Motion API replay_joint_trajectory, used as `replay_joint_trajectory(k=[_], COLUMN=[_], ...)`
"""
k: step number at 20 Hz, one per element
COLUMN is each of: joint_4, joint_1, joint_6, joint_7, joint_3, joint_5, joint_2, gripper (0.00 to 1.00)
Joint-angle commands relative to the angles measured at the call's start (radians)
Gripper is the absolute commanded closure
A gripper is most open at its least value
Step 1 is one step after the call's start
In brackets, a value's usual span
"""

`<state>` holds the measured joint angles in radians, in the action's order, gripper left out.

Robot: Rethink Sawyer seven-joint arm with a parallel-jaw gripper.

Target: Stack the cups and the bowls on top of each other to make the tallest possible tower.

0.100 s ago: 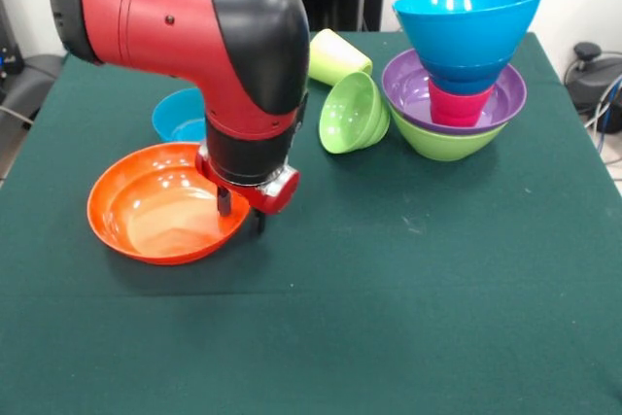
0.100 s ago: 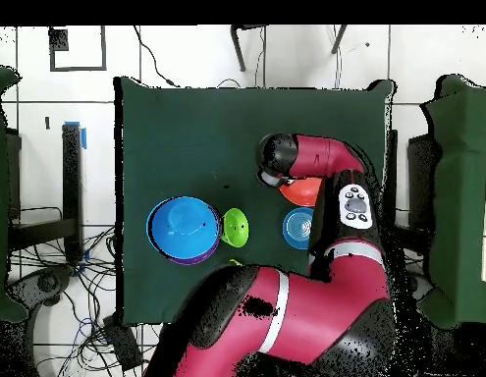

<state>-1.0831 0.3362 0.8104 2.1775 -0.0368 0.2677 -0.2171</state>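
The large orange bowl [image 1: 155,206] rests upright on the table at the left. My gripper [image 1: 241,216] is at its right rim, open, one finger inside the bowl and one outside. The tower [image 1: 457,94] stands at the back right: a large lime-green bowl [image 1: 442,141], a purple bowl [image 1: 408,92], a pink cup [image 1: 459,107] and a large light blue bowl [image 1: 468,15] on top. A lime-green cup [image 1: 336,55] and a small lime-green bowl [image 1: 352,112] lie on their sides beside it. In the overhead view the arm hides the gripper; the tower [image 2: 185,229] shows.
A small light blue bowl [image 1: 179,116] sits just behind the orange bowl, partly hidden by the arm. The green table [image 1: 408,289] ends close to the tower's right side. Cables and dark chairs lie beyond the table edges.
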Motion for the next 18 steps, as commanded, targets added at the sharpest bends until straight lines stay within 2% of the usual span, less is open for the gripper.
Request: replay_joint_trajectory(k=[1, 4, 10, 13, 18], joint_4=[0.032, 0.031, 0.044, 0.020, -0.010], joint_1=[-0.008, -0.011, 0.001, 0.000, -0.013], joint_6=[-0.027, -0.001, 0.061, 0.127, 0.292], joint_7=[-0.214, -0.194, -0.234, -0.243, -0.239], joint_3=[-0.083, -0.084, -0.104, -0.101, -0.093], joint_5=[0.093, 0.085, 0.073, 0.055, 0.017], joint_2=[0.029, 0.019, 0.002, -0.048, -0.149], gripper=[1.00, 1.00, 1.00, 1.00, 1.00])
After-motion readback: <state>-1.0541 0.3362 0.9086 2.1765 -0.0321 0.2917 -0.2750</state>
